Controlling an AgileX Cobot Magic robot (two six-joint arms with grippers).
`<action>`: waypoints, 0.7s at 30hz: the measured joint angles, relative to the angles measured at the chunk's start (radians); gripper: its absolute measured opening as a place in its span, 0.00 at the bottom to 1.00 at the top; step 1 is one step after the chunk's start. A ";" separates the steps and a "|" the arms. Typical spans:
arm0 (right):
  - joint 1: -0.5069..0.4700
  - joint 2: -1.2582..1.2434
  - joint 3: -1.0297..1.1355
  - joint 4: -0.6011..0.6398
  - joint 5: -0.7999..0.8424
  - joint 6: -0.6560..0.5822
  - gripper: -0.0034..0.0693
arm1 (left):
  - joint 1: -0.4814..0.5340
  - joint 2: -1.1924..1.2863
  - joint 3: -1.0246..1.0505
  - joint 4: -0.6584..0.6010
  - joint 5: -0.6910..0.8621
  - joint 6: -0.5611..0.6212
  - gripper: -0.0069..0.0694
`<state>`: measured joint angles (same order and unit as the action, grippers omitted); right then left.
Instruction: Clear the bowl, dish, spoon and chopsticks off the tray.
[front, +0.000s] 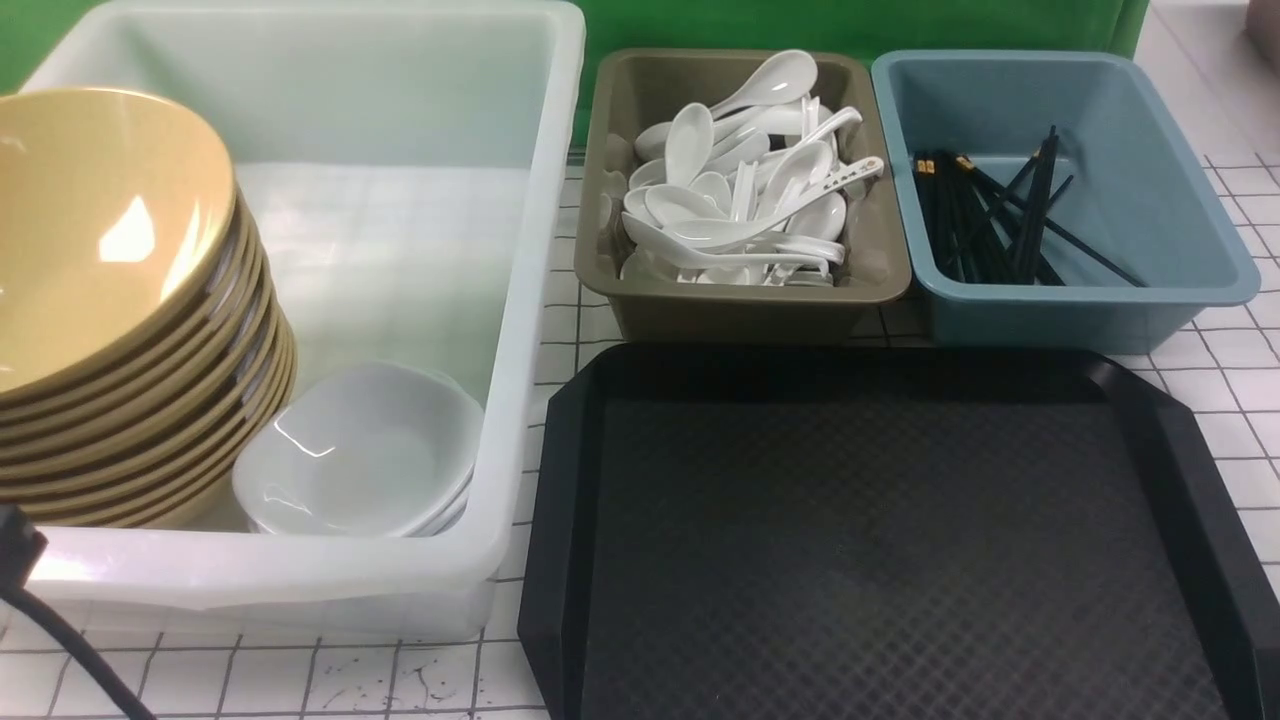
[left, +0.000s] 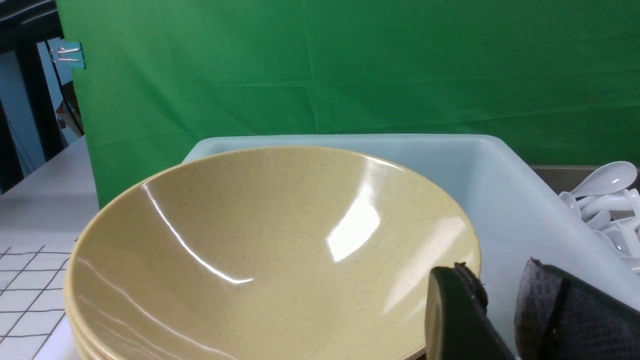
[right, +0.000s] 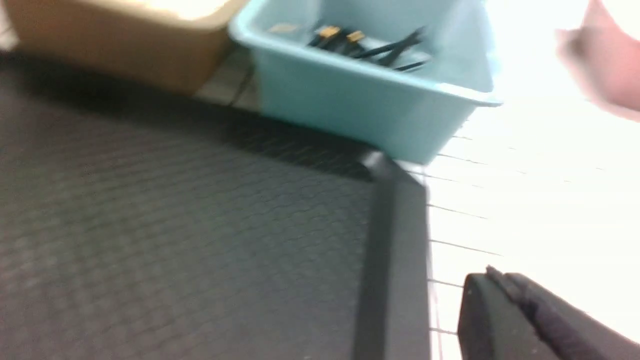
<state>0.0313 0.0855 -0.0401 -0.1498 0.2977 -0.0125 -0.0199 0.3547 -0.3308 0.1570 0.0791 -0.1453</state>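
While beside the bowl (left: 270, 250), left gripper (left: 500, 295) parted, empty.

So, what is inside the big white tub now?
The white tub holds a tilted stack of yellow bowls and, beside them, stacked white dishes. The bowls hide the tub's left part, and only the top dish shows fully.
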 joint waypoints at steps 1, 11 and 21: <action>-0.014 -0.045 0.026 0.000 0.000 0.013 0.10 | 0.000 0.000 0.000 0.000 0.002 0.000 0.27; -0.041 -0.097 0.068 0.002 0.000 0.055 0.10 | 0.000 0.000 0.000 0.000 0.011 0.000 0.27; -0.041 -0.097 0.068 0.002 0.007 0.059 0.10 | 0.000 0.000 0.000 0.000 0.011 0.000 0.27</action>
<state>-0.0094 -0.0113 0.0282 -0.1473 0.3050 0.0467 -0.0199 0.3547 -0.3308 0.1570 0.0905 -0.1453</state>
